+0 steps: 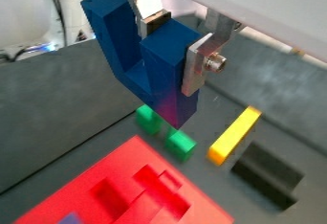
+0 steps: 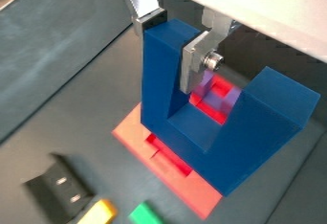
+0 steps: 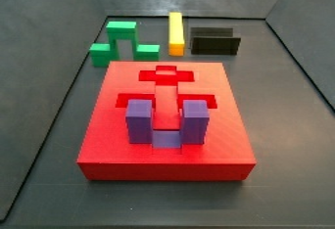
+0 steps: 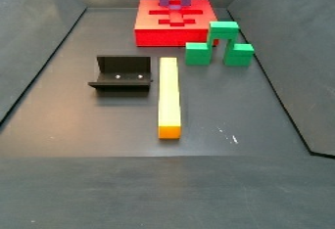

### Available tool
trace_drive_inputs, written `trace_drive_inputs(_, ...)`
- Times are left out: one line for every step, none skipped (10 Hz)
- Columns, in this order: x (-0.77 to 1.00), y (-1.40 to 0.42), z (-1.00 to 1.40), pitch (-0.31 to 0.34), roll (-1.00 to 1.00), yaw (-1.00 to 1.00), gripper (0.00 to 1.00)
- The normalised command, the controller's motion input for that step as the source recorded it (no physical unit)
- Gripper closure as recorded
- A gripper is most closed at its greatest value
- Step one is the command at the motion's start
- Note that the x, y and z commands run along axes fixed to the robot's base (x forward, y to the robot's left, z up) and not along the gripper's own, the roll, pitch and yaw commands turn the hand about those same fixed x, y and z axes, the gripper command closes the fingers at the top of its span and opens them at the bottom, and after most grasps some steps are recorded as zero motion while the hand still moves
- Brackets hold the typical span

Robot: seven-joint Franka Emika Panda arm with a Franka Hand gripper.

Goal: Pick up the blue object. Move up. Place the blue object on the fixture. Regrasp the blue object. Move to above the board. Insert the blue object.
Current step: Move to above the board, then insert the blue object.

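Pincer: we see the pincer (image 1: 169, 44) only in both wrist views, high over the floor, its silver fingers (image 1: 200, 63) clamped on one prong of the blue object (image 1: 138, 51).

Blue object: held aloft, not resting anywhere; we judge it carried toward insertion.

Board: the board (image 3: 113, 151) lies below with the purple piece (image 3: 167, 122) already seated.

Fixture: the fixture (image 4: 121, 75) stands bare beside the yellow bar (image 4: 167, 98); green block (image 4: 216, 44) near the board.
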Motion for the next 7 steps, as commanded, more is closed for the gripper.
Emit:
trace_drive_inputs(-0.07,0.03,0.01,-0.011,-0.75,0.0,1.0)
trace_drive_inputs(-0.07,0.02,0.01,-0.024,-0.53,0.0,1.0)
trace_drive_inputs(-0.04,0.01,0.0,-0.028,-0.31,0.0,1.0)
trace_drive_inputs(-0.04,0.01,0.0,-0.023,-0.23,0.0,1.0)
trace_drive_inputs(0.1,0.0,0.0,0.0,0.0,0.0,1.0)
trace_drive_inputs(0.28,0.0,-0.21,-0.036,-0.05,-0.01,1.0)
trace_drive_inputs(0.51,0.11,-0.27,-0.079,-0.16,-0.05,1.0)
